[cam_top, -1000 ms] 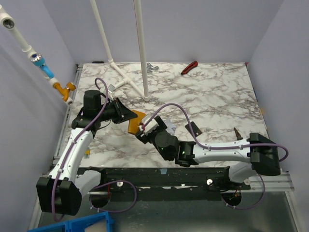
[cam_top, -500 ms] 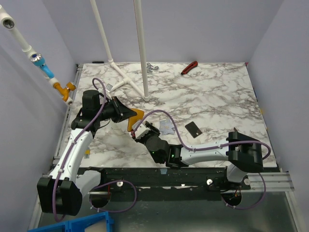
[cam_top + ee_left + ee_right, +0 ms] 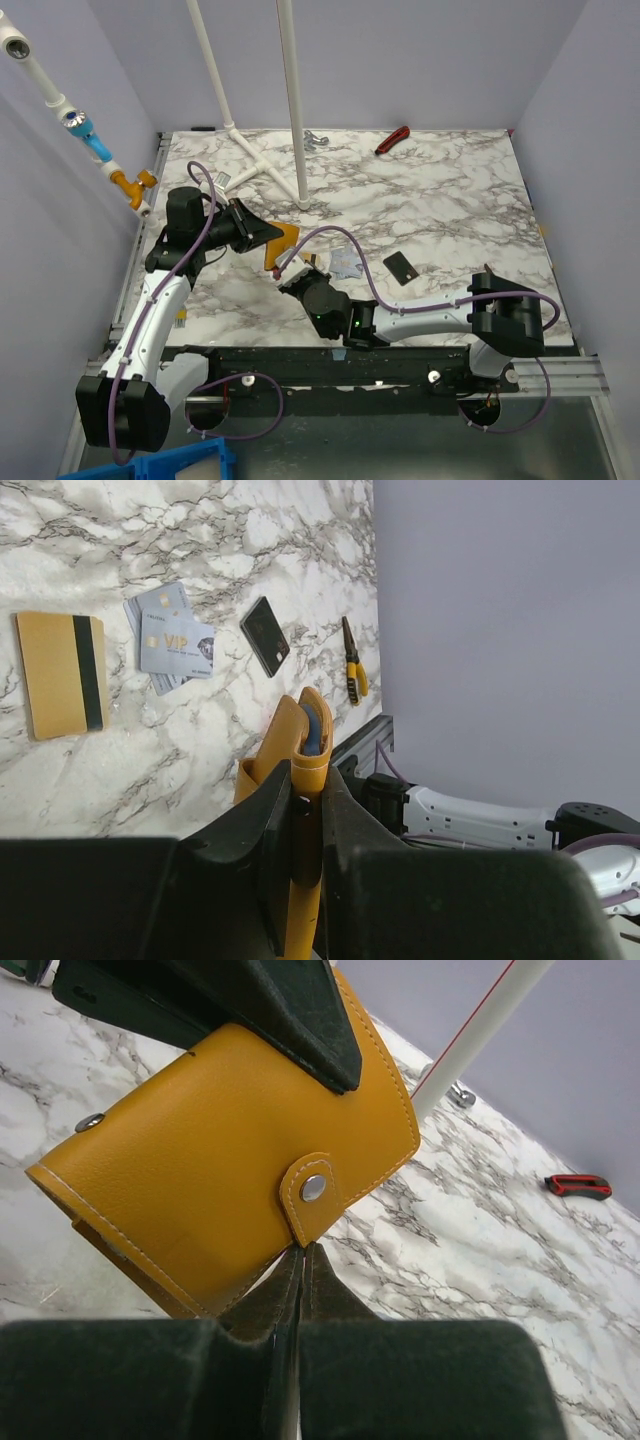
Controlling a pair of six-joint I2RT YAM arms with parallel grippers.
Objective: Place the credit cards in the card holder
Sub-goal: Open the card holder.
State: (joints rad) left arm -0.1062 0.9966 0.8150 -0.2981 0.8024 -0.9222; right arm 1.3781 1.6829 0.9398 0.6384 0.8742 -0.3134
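On the table [image 3: 200, 540]: one gold card [image 3: 60, 673], two grey-blue cards [image 3: 170, 642].

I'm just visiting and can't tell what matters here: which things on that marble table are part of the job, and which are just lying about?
Part of the job:
- yellow card holder, held by the left end effector
- gold card with dark stripe
- grey-blue VIP cards
- black card

Just lying about:
- red-handled tool
- yellow-handled pliers
- white pipe stand
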